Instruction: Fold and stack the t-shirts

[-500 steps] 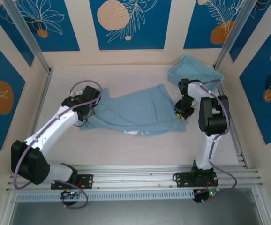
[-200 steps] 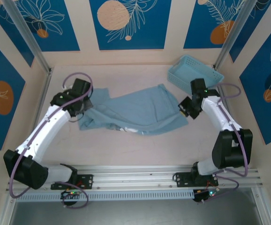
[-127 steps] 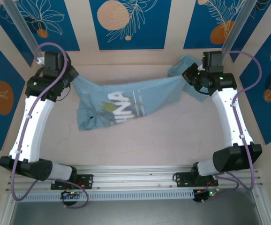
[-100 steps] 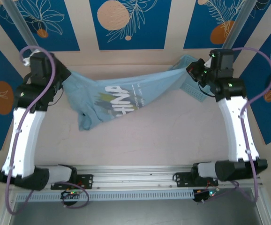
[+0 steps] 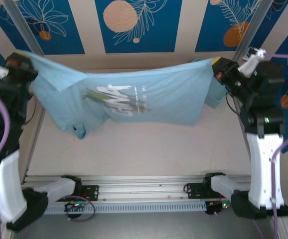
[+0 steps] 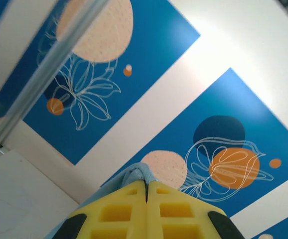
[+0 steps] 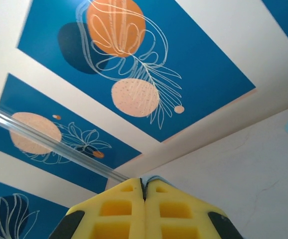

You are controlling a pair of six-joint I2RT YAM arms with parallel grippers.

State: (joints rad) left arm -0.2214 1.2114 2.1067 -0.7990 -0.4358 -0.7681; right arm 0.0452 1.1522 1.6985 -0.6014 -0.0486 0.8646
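Left hand [image 6: 146, 188]: yellow pads pressed flat together with no gap, a sliver of pale blue cloth pinched at the seam. Right hand [image 7: 142, 185]: the same, pads closed tight with a thin edge of cloth at the tips. From above, the left hand [image 5: 20, 63] sits high at the far left and the right hand [image 5: 218, 67] high at the far right, well apart.

Between them hangs the t-shirt [image 5: 144, 99], each hand gripping one end of its upper edge. It is held clear of the surface [image 5: 149, 147] and spread wide, the chest lettering [image 5: 116, 94] facing the overhead camera. The top edge sags slightly in the middle. Near the left hand a corner flops forward, and a bunched portion [image 5: 79, 130] (probably a sleeve) droops lowest on that side.

Assessment: the wide, raised hold appears intended to let the cloth's own weight pull out creases and square the garment before it is laid flat for folding — an early step, with no fold made yet.

Risk noted: the basket [image 5: 215, 97] stands just behind the shirt's right edge, so the cloth could snag on it when lowered. The bunched left portion may land crumpled unless the hands keep tension on the edge.
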